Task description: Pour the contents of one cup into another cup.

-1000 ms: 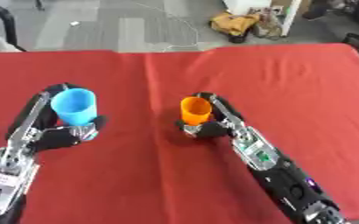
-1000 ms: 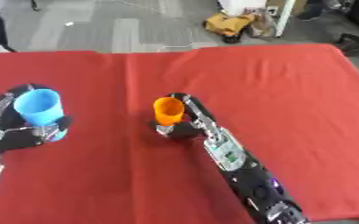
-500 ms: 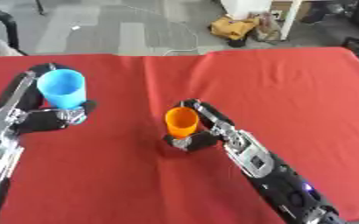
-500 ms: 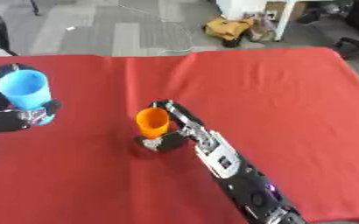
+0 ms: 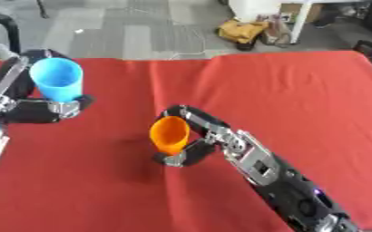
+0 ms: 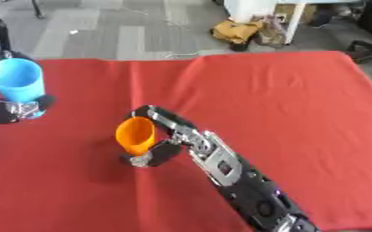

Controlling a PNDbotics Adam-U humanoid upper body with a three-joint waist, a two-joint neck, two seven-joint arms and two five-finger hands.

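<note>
At centre-left of the frame the right hand (image 5: 198, 144) has its fingers curled round the orange cup (image 5: 168, 134), carried tipped above the red tabletop (image 5: 300, 99). At upper left the left hand (image 5: 48, 110) grasps the blue cup (image 5: 57, 78) by its lower part, upright. Both cups look like light, thin plastic that could deform or slip, so holding them low around the wall seems the sensible grip.

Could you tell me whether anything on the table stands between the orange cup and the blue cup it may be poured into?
Nothing visible does. The right hand holds the orange cup and the left hand holds the blue cup; only bare red tablecloth lies in the gap between them.
</note>
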